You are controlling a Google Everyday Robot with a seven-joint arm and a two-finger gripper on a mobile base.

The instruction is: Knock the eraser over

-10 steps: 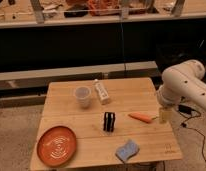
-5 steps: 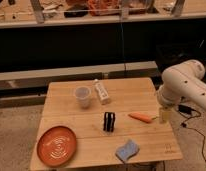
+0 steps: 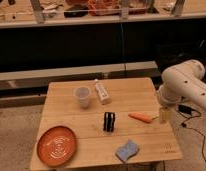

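The eraser (image 3: pixel 109 122) is a small black block with thin pale stripes. It stands upright near the middle of the wooden table (image 3: pixel 66 115). My gripper (image 3: pixel 164 115) hangs at the table's right edge, below the white arm (image 3: pixel 183 85). It is to the right of the eraser, with an orange carrot (image 3: pixel 140 117) lying between them. The gripper is apart from the eraser.
A pale cup (image 3: pixel 83 96) and a lying white bottle (image 3: pixel 101 92) sit behind the eraser. An orange plate (image 3: pixel 56 145) is at the front left. A blue-grey sponge (image 3: pixel 127 150) lies at the front. A dark shelf runs behind the table.
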